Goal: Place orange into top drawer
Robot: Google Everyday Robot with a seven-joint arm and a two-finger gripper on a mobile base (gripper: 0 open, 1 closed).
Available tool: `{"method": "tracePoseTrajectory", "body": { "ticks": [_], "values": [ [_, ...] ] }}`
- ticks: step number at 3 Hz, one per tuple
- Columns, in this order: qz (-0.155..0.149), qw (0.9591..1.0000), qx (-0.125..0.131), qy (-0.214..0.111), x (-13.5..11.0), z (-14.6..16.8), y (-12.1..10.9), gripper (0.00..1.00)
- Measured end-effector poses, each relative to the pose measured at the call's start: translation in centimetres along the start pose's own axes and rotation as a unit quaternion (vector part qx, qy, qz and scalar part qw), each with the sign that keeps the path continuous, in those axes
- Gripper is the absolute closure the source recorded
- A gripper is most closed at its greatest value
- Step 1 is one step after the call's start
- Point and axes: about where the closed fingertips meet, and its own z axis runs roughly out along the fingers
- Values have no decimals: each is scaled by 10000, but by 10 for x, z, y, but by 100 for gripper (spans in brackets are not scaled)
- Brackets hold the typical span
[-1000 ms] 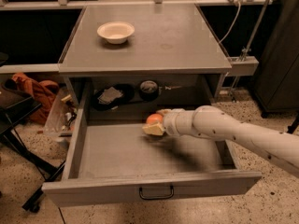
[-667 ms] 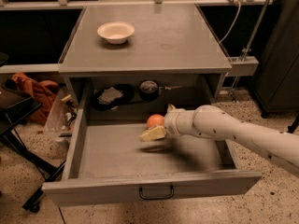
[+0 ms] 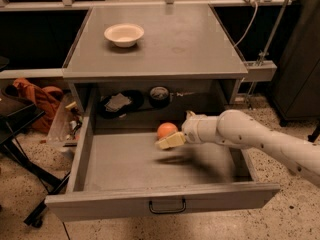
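The top drawer (image 3: 160,198) is pulled fully out, its grey front panel and dark wire handle (image 3: 167,207) facing me. The orange (image 3: 166,129) lies inside it near the back, about the middle. My gripper (image 3: 178,129) reaches into the drawer from the right, right beside the orange. Its fingers are spread wider than the fruit: one pale fingertip (image 3: 166,143) sits just below the orange, the other (image 3: 189,115) up to its right. The white bowl (image 3: 124,34) stands on the cabinet top.
The grey cabinet top (image 3: 190,44) overhangs the drawer's back. Dark objects (image 3: 160,94) lie on the shelf behind the drawer. An orange cloth (image 3: 35,96) and black frame legs (image 3: 20,149) are on the floor at left. A dark cabinet (image 3: 300,59) stands at right.
The fingers have spread apart and the wrist has drawn back a little to the right. The orange has stayed near the drawer's back.
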Motion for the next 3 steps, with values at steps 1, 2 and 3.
{"method": "tracePoseTrajectory", "body": {
  "ticks": [1,2,3],
  "values": [
    [237,9996,-133,5,-4,-32,-15,0],
    [363,9990,-244,-19,-6,-70,-15,0],
    [296,9995,-129,-15,-15,-115,-8,0]
  ]
}}
